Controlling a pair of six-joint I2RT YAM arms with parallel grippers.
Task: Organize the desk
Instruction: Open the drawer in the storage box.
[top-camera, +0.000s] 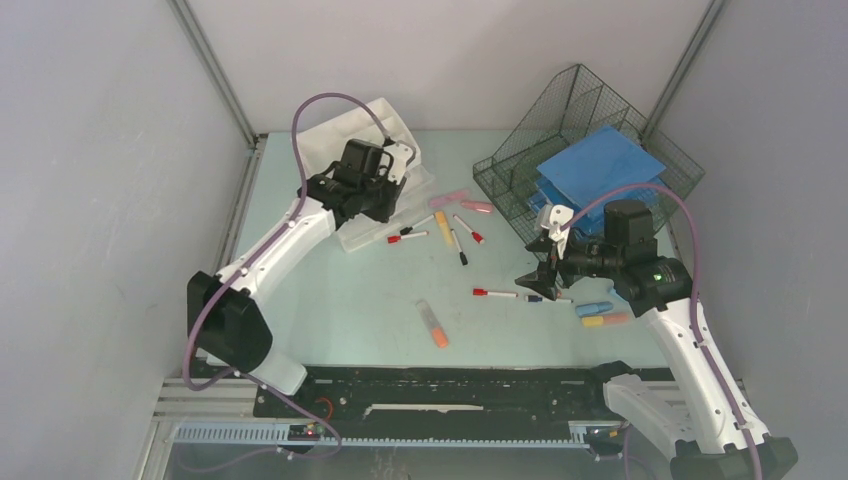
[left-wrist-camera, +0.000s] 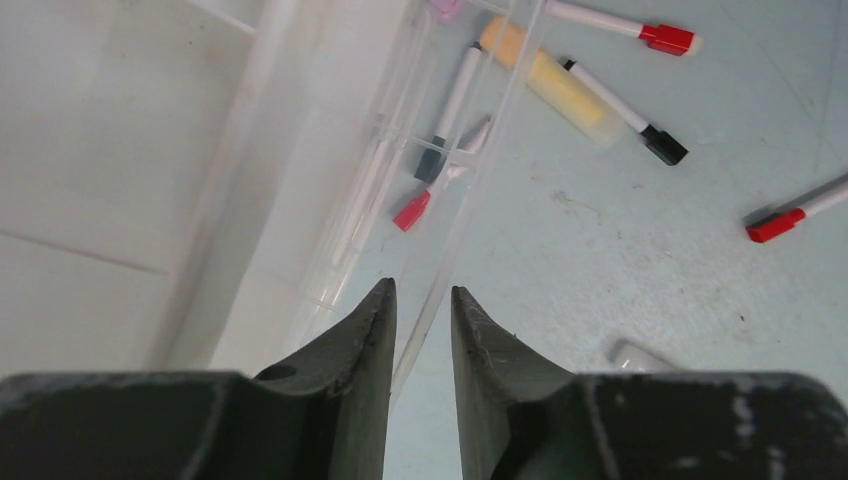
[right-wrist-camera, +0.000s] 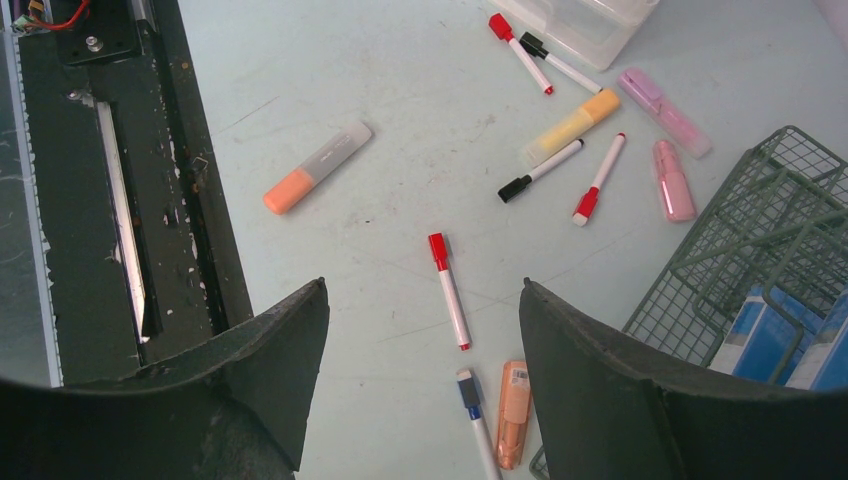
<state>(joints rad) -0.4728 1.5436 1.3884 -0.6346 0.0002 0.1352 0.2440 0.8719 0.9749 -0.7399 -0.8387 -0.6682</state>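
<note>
The pale mint-green desk (top-camera: 340, 300) holds scattered markers and highlighters. My left gripper (top-camera: 385, 208) is at the white drawer unit (top-camera: 370, 125). In the left wrist view its jaws (left-wrist-camera: 422, 288) stand nearly shut with the wall of the clear drawer (left-wrist-camera: 400, 120) between them. Two markers lie beside that drawer. My right gripper (top-camera: 537, 283) is open and empty, well above the desk. Between its jaws (right-wrist-camera: 422, 285) lie a red-capped marker (right-wrist-camera: 450, 290), a blue-capped marker (right-wrist-camera: 475, 415) and an orange highlighter (right-wrist-camera: 513, 412).
A dark wire-mesh tray (top-camera: 590, 120) with blue folders (top-camera: 600, 165) stands at the back right. An orange-and-white highlighter (top-camera: 432, 323) lies near the front. A yellow highlighter (left-wrist-camera: 550, 85), several markers and pink highlighters (top-camera: 478, 207) lie mid-desk. A black rail (top-camera: 450, 385) runs along the near edge.
</note>
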